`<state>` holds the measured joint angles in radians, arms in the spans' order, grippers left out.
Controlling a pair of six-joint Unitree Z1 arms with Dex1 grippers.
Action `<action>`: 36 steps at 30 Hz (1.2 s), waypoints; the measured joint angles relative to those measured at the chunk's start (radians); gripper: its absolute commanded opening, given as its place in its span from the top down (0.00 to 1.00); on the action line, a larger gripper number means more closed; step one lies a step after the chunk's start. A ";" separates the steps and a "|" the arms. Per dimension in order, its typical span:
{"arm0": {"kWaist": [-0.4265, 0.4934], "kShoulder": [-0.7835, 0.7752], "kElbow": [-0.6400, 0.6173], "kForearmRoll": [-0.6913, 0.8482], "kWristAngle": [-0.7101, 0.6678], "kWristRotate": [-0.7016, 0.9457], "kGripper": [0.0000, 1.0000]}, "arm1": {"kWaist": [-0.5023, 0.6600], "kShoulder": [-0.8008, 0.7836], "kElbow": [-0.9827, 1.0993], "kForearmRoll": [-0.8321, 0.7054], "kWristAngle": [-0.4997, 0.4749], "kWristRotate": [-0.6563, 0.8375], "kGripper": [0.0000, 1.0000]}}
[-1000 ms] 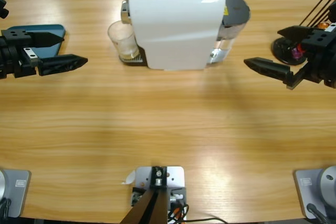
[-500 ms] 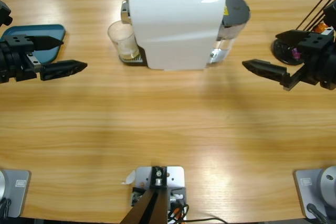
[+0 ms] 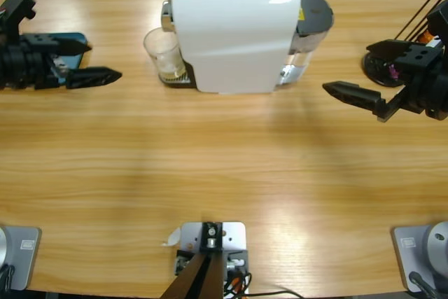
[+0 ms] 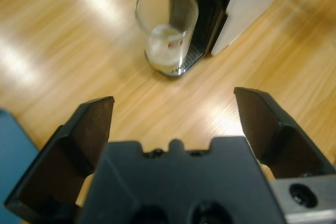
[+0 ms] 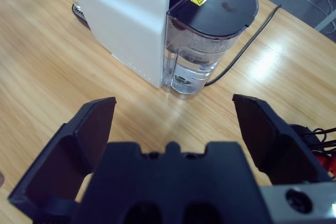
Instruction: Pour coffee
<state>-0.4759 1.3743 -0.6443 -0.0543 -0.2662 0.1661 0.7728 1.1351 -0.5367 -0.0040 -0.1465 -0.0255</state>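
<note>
wooden desk [image 3: 210, 166] fills the high view, with a white coffee machine [image 3: 234, 33] at the upper middle and a clear glass [image 3: 164, 54] standing on its drip tray at the machine's left end. a shallow layer of pale coffee [image 3: 170, 72] sits in the bottom of the glass. the left claw [image 3: 94, 61] comes in from the left edge, jaws apart and holding nothing, over a blue tray [image 3: 70, 47] and well apart from the glass. the right claw [image 3: 360, 78] enters from the right edge, also spread wide and empty, near the machine's water tank [image 3: 308, 29].

left wrist view: the left claw [image 4: 173, 124] is wide open above the desk [image 4: 68, 40], with the glass [image 4: 167, 27] ahead under the spout and the coffee [image 4: 164, 51] low inside it.

right wrist view: the right claw [image 5: 176, 124] gapes open, facing the coffee machine [image 5: 123, 19] and its water tank [image 5: 202, 40], partly filled.
</note>
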 measured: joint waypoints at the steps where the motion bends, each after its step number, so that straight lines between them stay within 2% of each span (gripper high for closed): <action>1: 0.008 0.018 -0.018 0.003 -0.028 0.033 0.00 | 0.000 0.000 0.000 0.000 0.000 0.000 0.00; 6: 0.059 0.108 -0.102 0.051 -0.151 0.204 0.00 | 0.000 0.014 -0.002 0.000 0.000 0.000 0.00; 13: 0.130 0.199 -0.176 0.096 -0.179 0.368 0.00 | 0.000 0.030 -0.005 0.010 0.000 0.000 0.00; 18: 0.137 0.272 -0.224 0.097 -0.191 0.384 0.00 | 0.000 0.056 -0.006 0.014 0.000 0.000 0.00; 27: 0.138 0.358 -0.293 0.100 -0.305 0.385 0.00 | 0.000 0.067 -0.010 0.035 0.002 0.000 0.00; 36: 0.139 0.422 -0.320 0.100 -0.320 0.392 0.00 | 0.000 0.095 -0.014 0.055 0.007 0.000 0.00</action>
<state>-0.3371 1.7968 -0.9642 0.0453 -0.5858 0.5582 0.7728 1.2302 -0.5507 0.0515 -0.1396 -0.0255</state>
